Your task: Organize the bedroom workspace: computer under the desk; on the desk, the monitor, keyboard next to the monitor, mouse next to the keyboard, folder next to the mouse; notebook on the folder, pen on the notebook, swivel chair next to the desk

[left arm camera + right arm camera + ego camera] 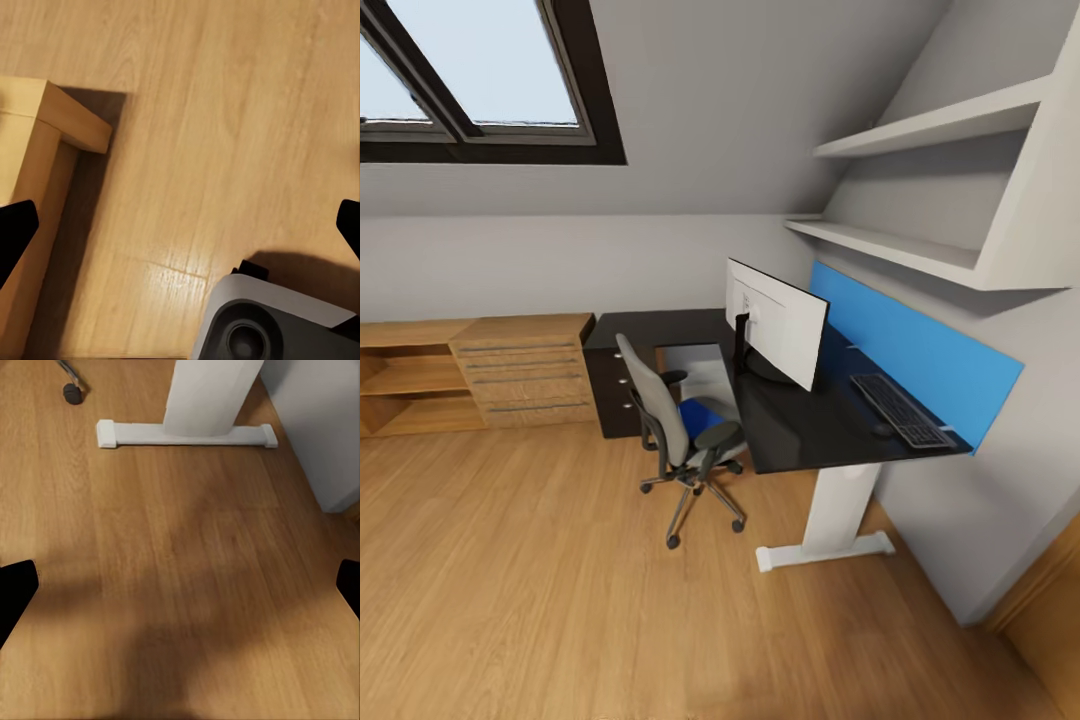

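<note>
Both claws hang spread wide and empty over bare wood floor. In the left wrist view the left claw point(180, 217) shows only as two black fingertips point(16, 225) at the frame's opposite edges, with the corner of a light wooden unit point(52, 120) at upper left and a grey rounded part of the robot's base point(262, 322) at bottom right. In the right wrist view the right claw point(180, 581) is likewise two dark tips point(15, 585) at the frame edges, above floorboards point(180, 547); the white pedestal foot point(187, 433) of the bench lies across the top of that frame, and one chair caster point(73, 393) sits at upper left.

In the head view, the bench point(800, 425) stands right of centre against the blue wall panel point(920, 355), its glossy black top running into the corner. The monitor point(780, 325) stands upright on it, pale back turned toward the room. The keyboard point(901, 410) lies along the wall side of the bench top, right of the monitor, and the mouse point(881, 430) is a small dark lump just beside the keyboard, on its room-facing side. The swivel chair point(680, 430) sits at centre, close against the bench's inner edge, back toward the room. The folder point(698, 415) shows as bright blue on the chair's seat. Dark drawers point(610, 395) close the bench's far left end, beside low wooden shelving point(470, 375). White wall shelves point(920, 190) hang at upper right, a skylight point(480, 70) at upper left.
</note>
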Robot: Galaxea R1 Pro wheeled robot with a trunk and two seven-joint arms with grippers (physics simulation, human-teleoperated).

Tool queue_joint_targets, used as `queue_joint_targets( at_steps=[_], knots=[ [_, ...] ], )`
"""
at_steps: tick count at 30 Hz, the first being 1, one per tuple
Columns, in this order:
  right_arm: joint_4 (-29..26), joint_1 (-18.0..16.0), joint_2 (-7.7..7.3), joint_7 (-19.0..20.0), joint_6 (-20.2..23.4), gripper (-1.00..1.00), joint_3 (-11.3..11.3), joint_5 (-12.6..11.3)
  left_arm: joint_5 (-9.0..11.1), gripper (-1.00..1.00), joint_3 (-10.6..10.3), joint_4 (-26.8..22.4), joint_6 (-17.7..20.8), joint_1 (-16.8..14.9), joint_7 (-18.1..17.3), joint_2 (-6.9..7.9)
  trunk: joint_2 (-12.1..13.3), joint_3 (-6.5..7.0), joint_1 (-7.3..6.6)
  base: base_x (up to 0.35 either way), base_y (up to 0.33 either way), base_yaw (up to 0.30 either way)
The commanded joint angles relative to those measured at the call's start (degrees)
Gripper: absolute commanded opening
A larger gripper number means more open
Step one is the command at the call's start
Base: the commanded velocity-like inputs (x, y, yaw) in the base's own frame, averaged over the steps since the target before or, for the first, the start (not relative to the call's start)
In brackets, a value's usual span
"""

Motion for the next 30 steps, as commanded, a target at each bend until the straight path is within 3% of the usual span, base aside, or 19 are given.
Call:
queue_joint_targets(
  at_steps=[1, 24, 30],
  knots=[
    [0.02, -0.03, 0.02, -0.32, -0.09, 1.00, -0.35, 0.61, 0.51, 1.00, -0.47, 0.03, -0.26, -0.05, 0.32, 0.03, -0.07, -0.12, 0.01, 0.000, 0.000, 0.273],
    [0.05, -0.03, 0.06, -0.34, -0.13, 1.00, -0.35, 0.69, 0.51, 1.00, -0.43, 0.12, -0.52, -0.05, 0.32, 0.03, -0.07, -0.68, 0.01, 0.000, 0.000, 0.273],
    [0.05, -0.03, -0.21, 0.14, -0.16, 1.00, -0.36, 0.52, 0.48, 1.00, -0.55, 0.89, -0.39, -0.05, 0.24, 0.01, -0.07, -0.84, 0.01, 0.001, 0.164, 0.186]
  ],
)
